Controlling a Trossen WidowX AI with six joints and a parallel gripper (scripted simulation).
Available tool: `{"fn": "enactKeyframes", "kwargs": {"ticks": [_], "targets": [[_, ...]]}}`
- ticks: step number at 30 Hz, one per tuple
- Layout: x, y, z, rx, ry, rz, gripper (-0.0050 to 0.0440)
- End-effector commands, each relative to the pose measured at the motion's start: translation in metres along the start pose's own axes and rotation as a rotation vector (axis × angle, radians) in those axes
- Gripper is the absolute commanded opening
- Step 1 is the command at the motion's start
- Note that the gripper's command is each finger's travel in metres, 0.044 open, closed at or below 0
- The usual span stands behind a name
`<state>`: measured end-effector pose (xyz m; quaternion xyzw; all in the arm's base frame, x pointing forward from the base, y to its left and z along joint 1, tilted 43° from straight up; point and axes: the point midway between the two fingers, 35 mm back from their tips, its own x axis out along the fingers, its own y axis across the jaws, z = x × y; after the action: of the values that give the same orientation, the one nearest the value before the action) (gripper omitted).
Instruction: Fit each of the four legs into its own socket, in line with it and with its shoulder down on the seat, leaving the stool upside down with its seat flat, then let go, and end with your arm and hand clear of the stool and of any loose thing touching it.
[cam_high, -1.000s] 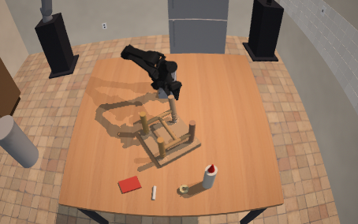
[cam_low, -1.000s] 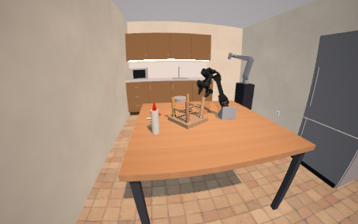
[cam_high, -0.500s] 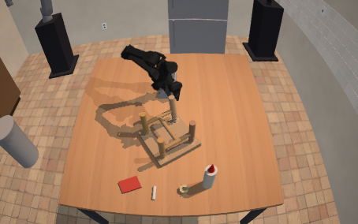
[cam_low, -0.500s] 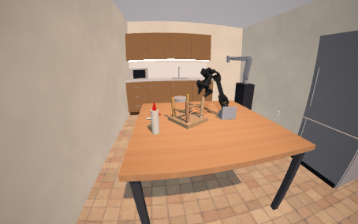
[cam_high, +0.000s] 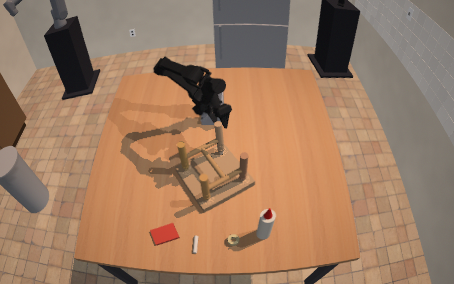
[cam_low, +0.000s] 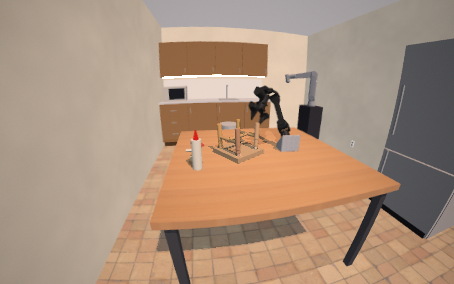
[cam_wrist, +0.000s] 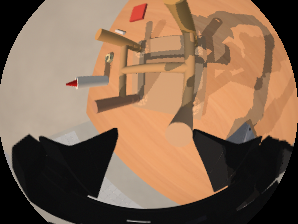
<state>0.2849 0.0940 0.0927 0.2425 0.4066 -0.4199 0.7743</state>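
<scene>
The stool seat (cam_high: 229, 197) (cam_low: 239, 158) lies upside down on the table. Four legs stand up from it: the back leg (cam_high: 219, 137) (cam_low: 256, 136) (cam_wrist: 185, 112), a left leg (cam_high: 183, 156) (cam_wrist: 181, 16), a front leg (cam_high: 205, 187) (cam_wrist: 117, 38) and a reddish right leg (cam_high: 243, 167) (cam_low: 238, 142) (cam_wrist: 117, 103). Rails (cam_high: 215, 164) (cam_wrist: 155, 67) run between them. They look roughly upright; whether each shoulder touches the seat cannot be told. My gripper (cam_high: 223, 123) (cam_low: 258, 119) (cam_wrist: 157, 133) is open and empty, close above the back leg's top, which appears nearer the right finger in the wrist view.
A white bottle with a red tip (cam_high: 265, 225) (cam_low: 197, 154) (cam_wrist: 92, 81), a small ring-like piece (cam_high: 232, 237), a white stick (cam_high: 195, 244) and a red pad (cam_high: 164, 234) lie or stand toward the front. A grey block (cam_low: 289, 143) is by the arm's base.
</scene>
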Motion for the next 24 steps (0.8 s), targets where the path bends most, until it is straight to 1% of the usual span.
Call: {"fn": "enactKeyframes", "kwargs": {"ticks": [1,21,24], "targets": [[0.0035,0.0021,0.0004,-0.001,-0.005,-0.005,0.044],[0.0066,0.0073,0.0004,-0.001,-0.005,-0.005,0.044],[0.0046,0.0046,0.0003,0.0,-0.004,-0.005,0.044]]}}
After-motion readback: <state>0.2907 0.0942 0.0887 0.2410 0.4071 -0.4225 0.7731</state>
